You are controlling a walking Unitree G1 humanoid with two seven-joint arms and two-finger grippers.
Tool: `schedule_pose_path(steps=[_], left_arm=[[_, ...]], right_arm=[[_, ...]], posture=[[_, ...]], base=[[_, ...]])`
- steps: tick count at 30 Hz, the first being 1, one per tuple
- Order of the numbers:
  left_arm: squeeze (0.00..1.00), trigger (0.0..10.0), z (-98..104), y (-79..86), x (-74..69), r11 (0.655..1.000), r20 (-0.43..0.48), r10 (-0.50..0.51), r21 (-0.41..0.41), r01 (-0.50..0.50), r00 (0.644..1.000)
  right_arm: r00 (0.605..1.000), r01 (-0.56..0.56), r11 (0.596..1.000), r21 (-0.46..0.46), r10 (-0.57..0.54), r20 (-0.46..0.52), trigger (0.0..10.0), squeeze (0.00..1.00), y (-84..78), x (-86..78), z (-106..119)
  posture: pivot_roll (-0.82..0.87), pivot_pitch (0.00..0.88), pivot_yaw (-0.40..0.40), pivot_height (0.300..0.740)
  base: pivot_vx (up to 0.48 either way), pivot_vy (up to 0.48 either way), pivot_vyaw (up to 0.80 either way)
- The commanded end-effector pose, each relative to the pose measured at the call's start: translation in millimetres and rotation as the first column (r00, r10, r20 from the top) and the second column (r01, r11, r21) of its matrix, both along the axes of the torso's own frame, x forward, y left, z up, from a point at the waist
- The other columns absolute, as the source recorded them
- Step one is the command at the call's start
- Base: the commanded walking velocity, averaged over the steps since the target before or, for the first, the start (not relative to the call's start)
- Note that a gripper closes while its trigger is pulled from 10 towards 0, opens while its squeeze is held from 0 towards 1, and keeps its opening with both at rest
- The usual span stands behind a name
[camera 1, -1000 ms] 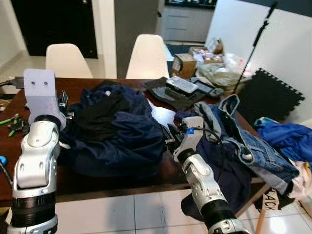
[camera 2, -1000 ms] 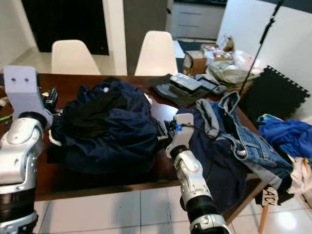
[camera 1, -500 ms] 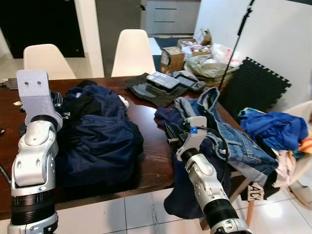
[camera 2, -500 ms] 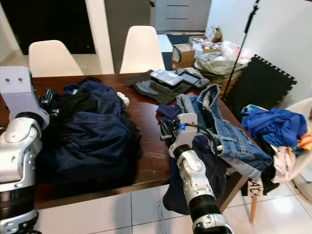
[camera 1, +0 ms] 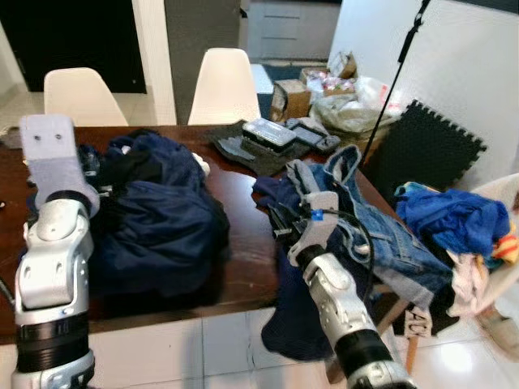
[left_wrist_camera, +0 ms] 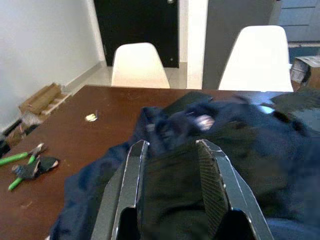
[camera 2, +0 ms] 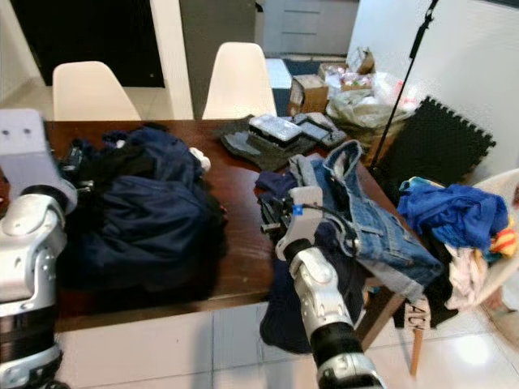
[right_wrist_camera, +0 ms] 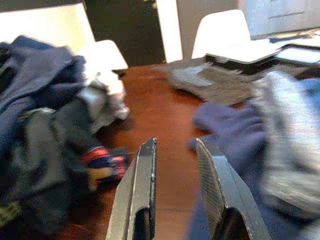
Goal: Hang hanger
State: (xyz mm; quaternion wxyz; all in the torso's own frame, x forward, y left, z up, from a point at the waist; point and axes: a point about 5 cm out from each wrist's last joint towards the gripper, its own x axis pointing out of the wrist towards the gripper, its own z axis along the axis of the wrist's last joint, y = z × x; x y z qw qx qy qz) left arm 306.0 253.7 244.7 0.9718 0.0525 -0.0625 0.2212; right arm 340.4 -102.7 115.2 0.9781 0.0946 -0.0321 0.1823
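Your left gripper [left_wrist_camera: 172,145] hovers at the left edge of the navy jacket heap [camera 1: 162,219] on the brown table [camera 1: 239,203], fingers [left_wrist_camera: 136,185] spread apart and holding nothing, the dark cloth showing through the gap between them. Your right gripper [right_wrist_camera: 175,142] sits low over the left edge of the navy cloth beside the jeans [camera 1: 381,231] draped off the table's right end, its fingers [right_wrist_camera: 142,190] likewise parted and empty. The hanger cannot be made out among the clothes, so neither its place, its long axis, the way it points, nor how it lies to either pair of fingers can be told. Green pliers [left_wrist_camera: 22,162] lie on the table left of the heap, and two white chairs [camera 1: 223,85] stand at the far side. Blue clothes [camera 1: 450,219] are piled on a seat to your right.
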Motion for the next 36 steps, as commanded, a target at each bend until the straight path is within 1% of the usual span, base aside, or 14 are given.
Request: schedule_pose_path(steps=[1,6,11,12,15,16,27,28,31,32,33,34,35,36], left_arm=[[0.0,10.0,3.3,3.5,0.5,1.0,0.0,0.02,0.017,-0.02,1.0],[0.0,10.0,8.6,23.7,-2.0,0.994,-0.02,0.077,0.08,-0.075,0.997],[0.0,10.0,6.7,62.7,3.4,0.987,-0.209,0.093,0.146,-0.063,0.973],[0.59,10.0,8.0,67.9,6.0,0.988,-0.244,0.079,0.145,-0.044,0.967],[0.59,10.0,9.4,70.6,7.7,0.989,-0.261,0.071,0.141,-0.035,0.963],[1.0,10.0,9.3,71.0,10.5,0.993,-0.3,0.03,0.118,0.006,0.953],[1.0,10.0,3.8,49.0,16.0,0.981,-0.39,-0.195,-0.097,0.171,0.9],[0.86,10.0,1.9,45.5,16.1,0.974,-0.39,-0.222,-0.136,0.183,0.894],[0.86,10.0,0.8,43.4,16.2,0.969,-0.39,-0.238,-0.159,0.19,0.889],[0.78,10.0,-2.7,41.8,15.8,0.965,-0.399,-0.252,-0.177,0.195,0.882],[0.56,10.0,-7.0,41.4,15.3,0.961,-0.418,-0.262,-0.193,0.197,0.87],[0.56,10.0,-7.0,41.4,15.3,0.961,-0.418,-0.262,-0.193,0.197,0.87],[0.44,10.0,-11.2,40.8,14.9,0.956,-0.432,-0.276,-0.213,0.2,0.859],[0.02,10.0,-16.2,39.6,14.4,0.949,-0.449,-0.294,-0.238,0.204,0.844]], right_arm=[[1.0,0.007,1.0,0.004,-0.007,-0.01,10.0,0.0,-1.4,0.0,-1.1],[1.0,0.003,1.0,0.004,-0.003,-0.011,10.0,0.0,-0.2,0.2,-1.1],[1.0,-0.004,1.0,0.007,0.004,-0.015,10.0,0.0,1.6,0.3,-1.9],[1.0,-0.008,1.0,0.005,0.008,-0.017,10.0,0.0,1.8,0.4,-2.3],[1.0,-0.011,1.0,0.003,0.011,-0.018,10.0,0.0,1.9,0.5,-2.4],[1.0,-0.012,1.0,0.002,0.012,-0.018,10.0,0.0,1.7,0.6,-2.4],[1.0,0.0,1.0,0.003,0.0,-0.018,10.0,0.0,-0.9,-1.2,-4.3],[1.0,0.0,1.0,0.003,0.0,-0.019,10.0,0.0,-1.0,-1.2,-4.2],[1.0,0.0,1.0,0.003,0.0,-0.019,10.0,0.0,-1.1,-1.1,-4.0],[1.0,0.0,1.0,0.002,0.0,-0.019,10.0,0.0,-1.1,-1.0,-4.0],[1.0,-0.001,1.0,0.001,0.001,-0.019,10.0,0.0,-1.1,-0.7,-3.7],[1.0,-0.001,1.0,0.001,0.001,-0.019,10.0,0.0,-1.1,-0.7,-3.7],[1.0,-0.002,1.0,0.001,0.002,-0.019,10.0,0.0,-1.1,-0.5,-3.7],[1.0,-0.002,1.0,0.0,0.002,-0.02,10.0,0.0,-1.2,-0.2,-3.5]], posture=[[0.04,0.0,-0.052,0.74],[0.05,0.0,-0.057,0.74],[0.06,0.0,-0.073,0.74],[0.06,0.0,-0.073,0.74],[0.06,0.0,-0.073,0.74],[0.07,0.0,-0.073,0.74],[0.06,0.0,-0.063,0.74],[0.06,0.0,-0.064,0.74],[0.06,0.0,-0.064,0.74],[0.06,0.0,-0.065,0.74],[0.06,0.0,-0.065,0.74],[0.06,0.0,-0.065,0.74],[0.06,0.0,-0.065,0.74],[0.06,0.0,-0.066,0.74]], base=[[0.0,0.0,0.0],[0.0,0.0,0.0],[0.0,0.0,0.0],[0.0,0.0,0.0],[0.0,0.0,0.0],[0.0,0.0,0.0],[0.0,0.0,0.0],[0.0,0.0,0.0],[0.0,0.0,0.0],[0.0,0.0,0.0],[0.0,0.0,0.0],[0.0,0.0,0.0],[0.0,0.0,0.0],[0.0,0.0,0.0]])
